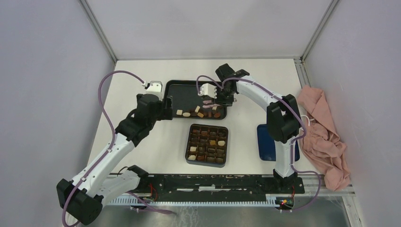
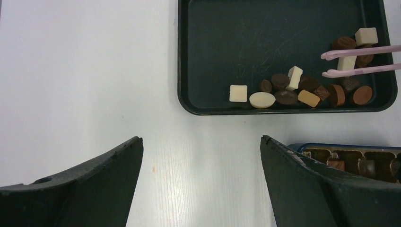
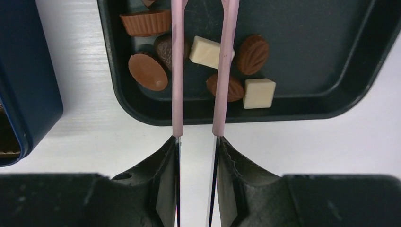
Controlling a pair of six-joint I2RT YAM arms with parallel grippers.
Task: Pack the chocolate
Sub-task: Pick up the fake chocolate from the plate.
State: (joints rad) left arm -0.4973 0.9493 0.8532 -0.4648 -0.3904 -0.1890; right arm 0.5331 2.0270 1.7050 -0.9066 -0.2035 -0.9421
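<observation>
The chocolate lies as loose brown and cream pieces along the near edge of a black tray. More pieces fill a dark compartment box in front of the tray. My right gripper is shut on pink tweezers. The tweezers' arms stand apart on either side of a cream square piece. In the right wrist view the gripper is over the tray's edge. My left gripper is open and empty over bare table, near the tray's near left corner. The pieces and tweezers lie beyond it.
A dark blue lid lies on the table right of the box, partly under my right arm. A crumpled pink cloth lies at the right edge. The box's rim shows beside my left gripper's right finger. Grey walls enclose the table.
</observation>
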